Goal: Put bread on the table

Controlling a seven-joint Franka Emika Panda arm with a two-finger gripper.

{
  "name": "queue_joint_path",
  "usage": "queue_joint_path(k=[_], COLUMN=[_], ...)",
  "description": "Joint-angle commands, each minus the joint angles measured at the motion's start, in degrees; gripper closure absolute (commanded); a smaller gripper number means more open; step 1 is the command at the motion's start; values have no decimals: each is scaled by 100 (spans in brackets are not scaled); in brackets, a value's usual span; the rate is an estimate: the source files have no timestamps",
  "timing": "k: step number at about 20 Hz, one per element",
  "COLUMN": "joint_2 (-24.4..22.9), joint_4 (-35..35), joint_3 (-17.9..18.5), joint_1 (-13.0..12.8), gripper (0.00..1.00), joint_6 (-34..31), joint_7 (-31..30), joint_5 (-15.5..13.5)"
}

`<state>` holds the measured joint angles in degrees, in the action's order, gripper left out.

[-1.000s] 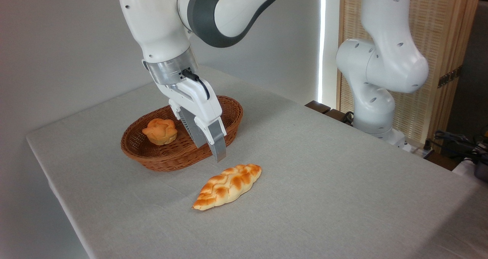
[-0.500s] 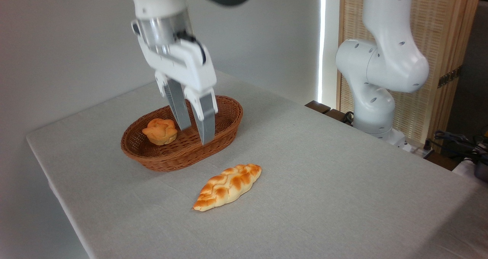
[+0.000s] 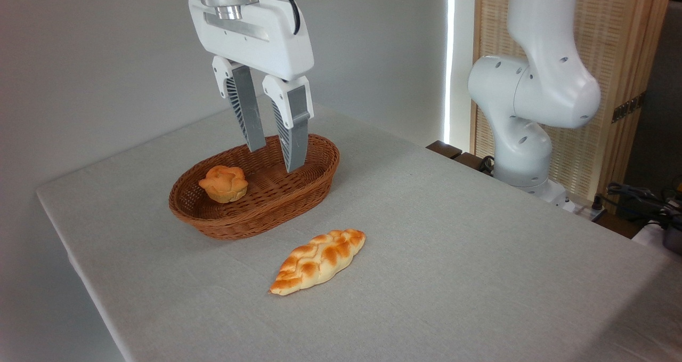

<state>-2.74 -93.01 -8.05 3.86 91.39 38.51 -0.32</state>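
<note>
Grey-clothed table (image 3: 479,276) with no writing or labels readable anywhere, wicker basket (image 3: 224,220) toward its far left corner, gripper (image 3: 275,157) hung over the basket with fingers spread and empty, braided bread (image 3: 318,261) flat on the cloth just beside the basket's near rim, little orange bun (image 3: 223,183) inside the basket's left end

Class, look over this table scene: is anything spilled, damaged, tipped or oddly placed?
Nothing stands out. The bread lies flat and whole on the table, apart from the basket. The bun sits inside the basket. The gripper hangs open above it, holding nothing.
</note>
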Motion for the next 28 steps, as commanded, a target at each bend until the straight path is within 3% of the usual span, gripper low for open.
queue_joint_path(k=[1,7,13,17,28], joint_2=[125,195,186,178,186], joint_4=[196,204,204,196,204], joint_3=[84,541,559,962,963], joint_1=[-51,-455,-518,-973,-1001], gripper=[0,0,0,0,0], joint_6=[-183,-183,-183,-297,-297], joint_7=[174,174,174,174,174], joint_5=[-100,-108,-100,-64,-100])
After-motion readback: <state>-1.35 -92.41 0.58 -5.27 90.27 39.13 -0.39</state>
